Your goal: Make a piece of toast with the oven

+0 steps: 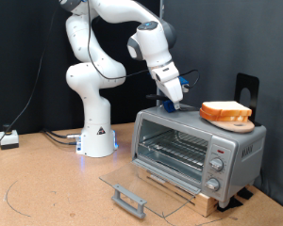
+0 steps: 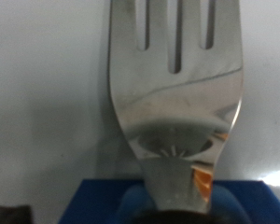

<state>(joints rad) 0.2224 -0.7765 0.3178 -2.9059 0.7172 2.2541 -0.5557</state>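
The silver-grey oven [image 1: 238, 143] stands at the exterior view's right with its glass door [image 1: 141, 177] folded down flat and the grey bar handle [image 1: 128, 200] in front. Its wire rack [image 1: 174, 149] shows inside; I see no piece of toast on it. My gripper [image 1: 173, 98] hangs just above the oven's top left corner. It is open over a metal fork [image 2: 177, 93] with a blue handle [image 2: 98, 201], which fills the wrist view; the fingers do not show there.
Two stacked bread slices lie on a tan wooden disc [image 1: 239, 123] on the oven's roof, right of the gripper. A black stand [image 1: 247, 89] rises behind it. The knobs [image 1: 216, 168] are on the right panel. The robot base [image 1: 94, 132] and cables [image 1: 9, 139] are at left.
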